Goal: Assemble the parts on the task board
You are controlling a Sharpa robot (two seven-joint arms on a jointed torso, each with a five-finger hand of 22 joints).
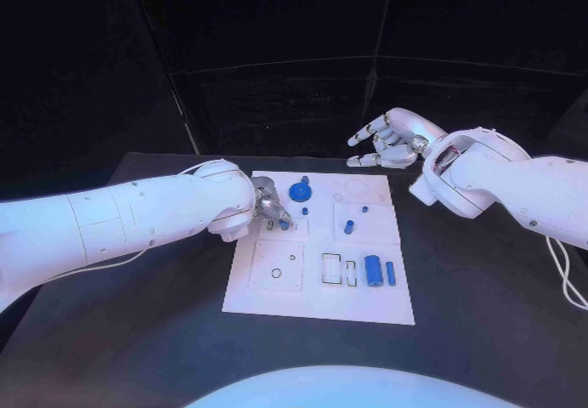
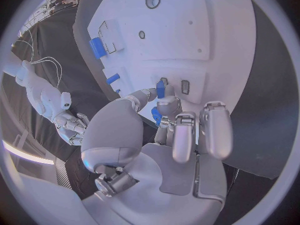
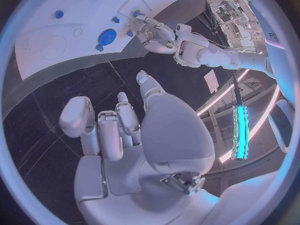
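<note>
The white task board (image 1: 321,293) lies in the middle of the table. My left hand (image 1: 269,208) hovers over its far left part and pinches a small blue peg (image 2: 160,89) between thumb and a finger, just above two small slots. Beside that hand a blue gear (image 1: 300,189) stands on the board. A blue peg (image 1: 349,226) sits mid-board. A blue cylinder (image 1: 372,264) and a thin blue bar (image 1: 391,273) lie near the right edge. My right hand (image 1: 390,136) is raised beyond the board's far right corner, fingers apart and holding nothing.
The black table (image 1: 490,314) surrounds the board with free room on the near, left and right sides. Rectangular recesses (image 1: 333,269) and a small ring hole (image 1: 276,273) mark the board's near part. A cable (image 1: 566,272) hangs from my right arm.
</note>
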